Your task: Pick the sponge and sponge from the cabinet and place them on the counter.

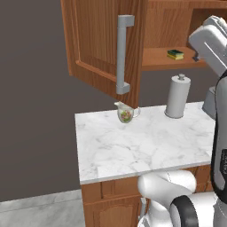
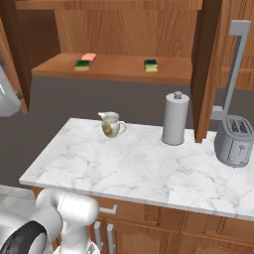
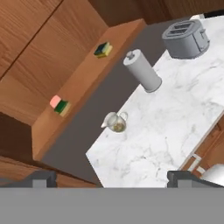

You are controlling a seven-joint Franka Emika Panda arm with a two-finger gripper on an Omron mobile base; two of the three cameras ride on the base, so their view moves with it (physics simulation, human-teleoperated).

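Two yellow sponges with dark green tops lie on the open cabinet's wooden shelf (image 2: 119, 69). One sponge (image 2: 82, 65) sits at the left beside a flat pink block (image 2: 89, 57); the other sponge (image 2: 151, 65) lies farther right. The hand view has both, the right sponge (image 3: 103, 49) and the left sponge (image 3: 62, 106). The left base view has one sponge (image 1: 175, 54). My gripper (image 3: 111, 179) is open and holds nothing, well back from the shelf and above the white marble counter (image 2: 139, 168). Its dark fingertips (image 3: 41, 178) stand wide apart.
On the counter stand a floral jug (image 2: 111, 124), a paper towel roll (image 2: 175, 118) and a grey toaster (image 2: 235, 140). The cabinet doors hang open: one with a grey bar handle (image 1: 124, 53) at the left, another door (image 2: 206, 69) at the right.
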